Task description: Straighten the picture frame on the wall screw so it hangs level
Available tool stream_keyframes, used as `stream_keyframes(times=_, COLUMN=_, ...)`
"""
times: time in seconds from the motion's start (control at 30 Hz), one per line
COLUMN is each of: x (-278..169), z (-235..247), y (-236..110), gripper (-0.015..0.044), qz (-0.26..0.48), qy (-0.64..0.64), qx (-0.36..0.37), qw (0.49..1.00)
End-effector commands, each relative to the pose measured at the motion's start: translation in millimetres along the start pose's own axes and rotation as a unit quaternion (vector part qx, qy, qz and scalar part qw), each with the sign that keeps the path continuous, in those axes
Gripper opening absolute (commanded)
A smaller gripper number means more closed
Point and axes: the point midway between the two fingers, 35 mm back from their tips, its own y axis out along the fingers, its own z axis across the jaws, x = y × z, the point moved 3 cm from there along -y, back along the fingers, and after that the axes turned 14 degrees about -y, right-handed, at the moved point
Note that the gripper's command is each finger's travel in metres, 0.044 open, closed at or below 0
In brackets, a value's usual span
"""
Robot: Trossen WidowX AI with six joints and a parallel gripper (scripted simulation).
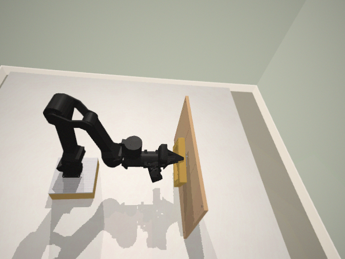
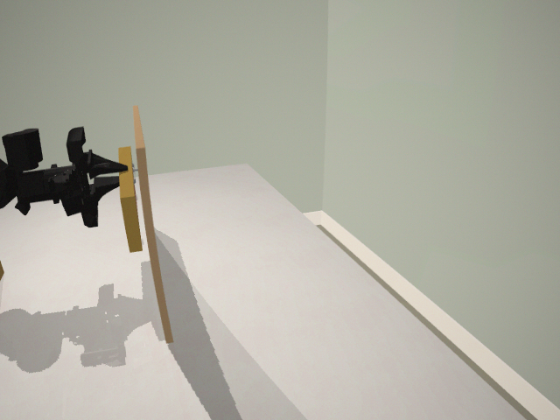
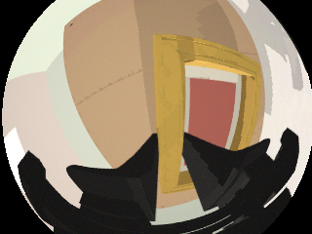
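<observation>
The yellow picture frame (image 1: 179, 167) (image 2: 129, 217) (image 3: 171, 111) with a red picture (image 3: 211, 107) hangs in front of the upright wooden wall board (image 1: 192, 181) (image 2: 151, 253) (image 3: 107, 85). My gripper (image 1: 178, 158) (image 2: 118, 176) (image 3: 168, 136) is shut on the frame's top bar, one finger on each side of it. In the exterior view the frame's lower end stands a little away from the board. A bit of the grey screw (image 2: 135, 170) shows between frame and board. The notched strip is hidden.
The arm's base stands on a small white-topped block (image 1: 73, 185) at the left. The board stands on the pale floor, with green room walls and a white skirting board (image 1: 287, 156) (image 2: 407, 289) beyond it.
</observation>
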Motion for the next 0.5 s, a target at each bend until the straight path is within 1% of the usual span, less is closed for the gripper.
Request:
stream_keyframes(times=0.0, x=-0.2, z=0.2, y=0.1, gripper=0.0000, qz=0.000, qy=-0.008, qx=-0.001, qw=1.000)
stream_keyframes(times=0.47, x=-0.2, z=1.1, y=0.1, gripper=0.0000, qz=0.000, qy=-0.045, qx=-0.001, qw=0.999)
